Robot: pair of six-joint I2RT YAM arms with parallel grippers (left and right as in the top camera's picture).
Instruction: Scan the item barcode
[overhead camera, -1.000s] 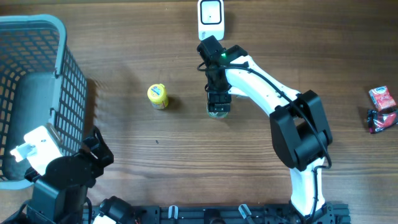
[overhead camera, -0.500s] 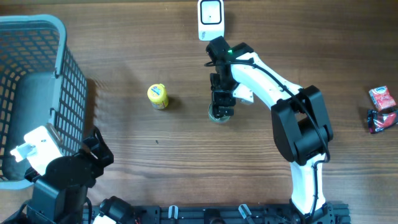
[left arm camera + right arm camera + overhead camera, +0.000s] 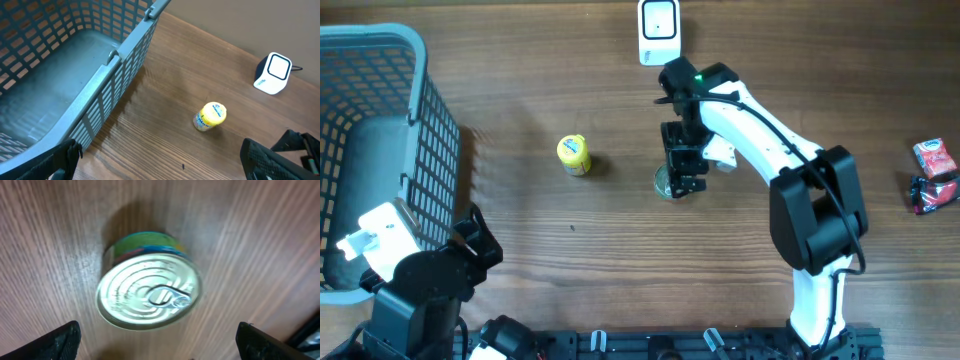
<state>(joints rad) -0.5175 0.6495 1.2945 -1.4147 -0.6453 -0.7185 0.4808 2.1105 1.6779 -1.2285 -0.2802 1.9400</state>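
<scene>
A round can (image 3: 149, 294) with a silver pull-tab lid and a green label stands upright on the wood. My right gripper (image 3: 159, 342) hovers open just above and beside it, one finger (image 3: 61, 340) at each lower corner of the right wrist view, neither touching the can. In the overhead view the right gripper (image 3: 686, 180) partly covers the can (image 3: 663, 184), below the white scanner (image 3: 659, 30) at the far edge. My left gripper (image 3: 160, 165) is open and empty at the near left, beside the basket.
A blue mesh basket (image 3: 420, 110) fills the left side. A small yellow bottle (image 3: 574, 155) lies left of the can. Two red packets (image 3: 932, 160) sit at the right edge. The scanner (image 3: 272, 73) and the bottle (image 3: 210, 116) also show in the left wrist view.
My right gripper has slid a little to the right and toward the near edge, uncovering the left part of the can. The can and the left arm have not moved.
</scene>
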